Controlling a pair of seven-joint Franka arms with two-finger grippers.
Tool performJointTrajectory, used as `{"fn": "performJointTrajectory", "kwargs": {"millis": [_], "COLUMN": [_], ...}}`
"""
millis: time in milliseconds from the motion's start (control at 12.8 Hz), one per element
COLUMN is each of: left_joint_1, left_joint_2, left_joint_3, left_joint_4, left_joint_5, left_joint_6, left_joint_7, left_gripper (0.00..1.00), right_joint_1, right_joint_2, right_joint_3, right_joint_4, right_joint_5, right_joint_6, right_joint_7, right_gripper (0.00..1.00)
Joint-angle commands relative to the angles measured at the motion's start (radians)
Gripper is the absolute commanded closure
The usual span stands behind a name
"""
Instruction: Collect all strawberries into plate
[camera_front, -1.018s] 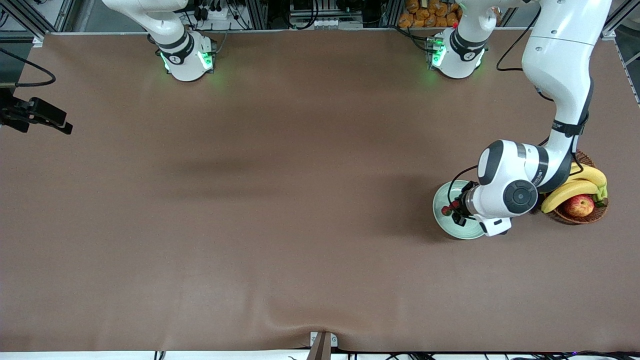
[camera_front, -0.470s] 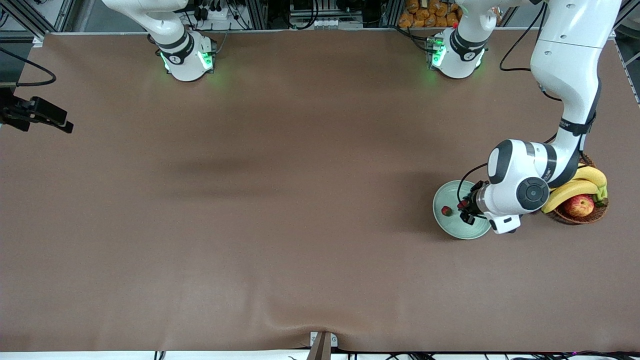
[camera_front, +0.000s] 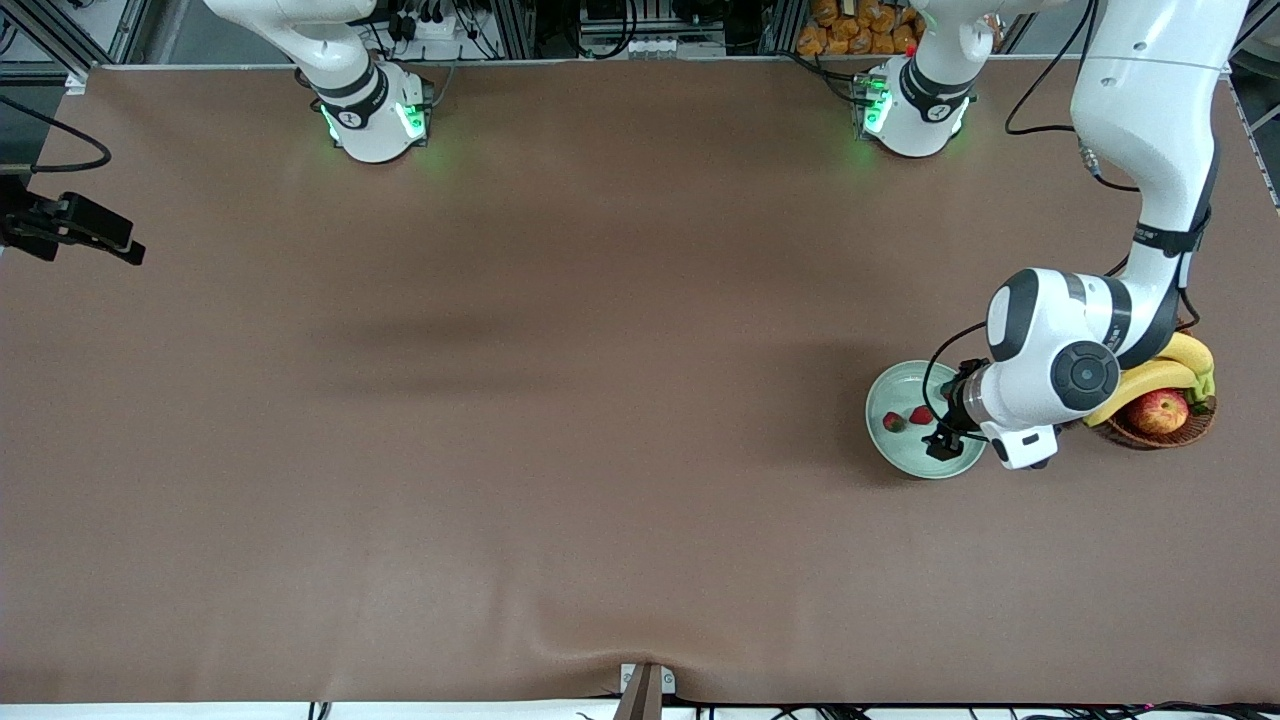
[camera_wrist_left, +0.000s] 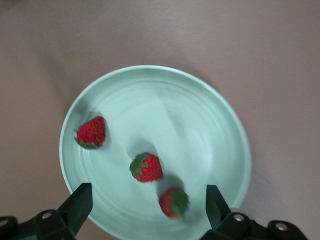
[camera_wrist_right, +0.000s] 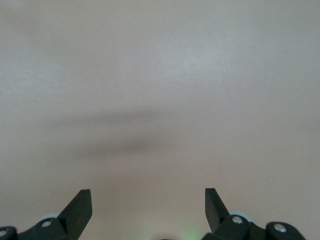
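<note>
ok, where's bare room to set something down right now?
Open brown table from the plate toward the right arm's end. Crowded at the left arm's end: three strawberries in the plate, open left gripper over it, fruit basket beside.

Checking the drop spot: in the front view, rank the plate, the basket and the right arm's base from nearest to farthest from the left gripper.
1. The plate: directly under the open left gripper, strawberries in it.
2. The basket: beside the plate, at the left arm's end of the table.
3. The right arm's base: along the table's top edge.
</note>
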Motion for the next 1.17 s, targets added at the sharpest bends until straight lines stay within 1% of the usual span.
{"fn": "performJointTrajectory", "kwargs": {"millis": [0, 78, 157, 235, 313, 470, 705, 783, 861, 940, 1096], "left_joint_1": [-0.005, -0.008, -0.026, -0.032, -0.042, -0.046, -0.036, -0.043, -0.048, -0.045, -0.034], "left_joint_2": [-0.012, -0.001, 0.019, 0.029, 0.025, -0.002, -0.01, -0.009, -0.01, -0.035, -0.102], "left_joint_3": [-0.051, -0.074, -0.082, -0.083, -0.083, -0.082, -0.083, -0.077, -0.08, -0.085, -0.086], "left_joint_4": [0.109, 0.167, 0.23, 0.271, 0.279, 0.287, 0.399, 0.431, 0.448, 0.466, 0.468], "left_joint_5": [0.02, 0.023, 0.026, 0.026, 0.028, 0.029, 0.026, 0.025, 0.054, 0.078, 0.078], "left_joint_6": [-0.092, -0.119, -0.148, -0.171, -0.184, -0.226, -0.367, -0.406, -0.431, -0.441, -0.442], "left_joint_7": [-0.003, -0.001, -0.001, -0.001, 0.003, 0.087, 0.201, 0.245, 0.32, 0.398, 0.599], "left_gripper": [0.0, 0.0, 0.0, 0.0, 0.0, 0.0, 0.0, 0.0, 0.0, 0.0, 0.0], "right_joint_1": [-0.022, -0.02, -0.02, -0.022, -0.023, -0.026, -0.028, -0.026, -0.026, -0.026, -0.026], "right_joint_2": [-0.01, -0.01, -0.01, -0.012, -0.012, -0.012, -0.013, -0.012, -0.01, -0.01, -0.012], "right_joint_3": [0.012, 0.012, 0.012, 0.01, 0.009, 0.007, 0.007, 0.009, 0.009, 0.009, 0.009], "right_joint_4": [0.001, 0.001, 0.001, 0.001, 0.001, 0.004, 0.006, 0.006, 0.006, 0.006, 0.006], "right_joint_5": [-0.014, -0.014, -0.014, -0.014, -0.014, -0.014, -0.014, -0.014, -0.014, -0.014, -0.014], "right_joint_6": [-0.012, -0.012, -0.012, -0.012, -0.014, -0.014, -0.016, -0.014, -0.012, -0.014, -0.014], "right_joint_7": [-0.008, -0.008, -0.007, -0.007, -0.007, -0.007, -0.007, -0.007, -0.007, -0.007, -0.007], "right_gripper": [0.0, 0.0, 0.0, 0.0, 0.0, 0.0, 0.0, 0.0, 0.0, 0.0, 0.0]}}
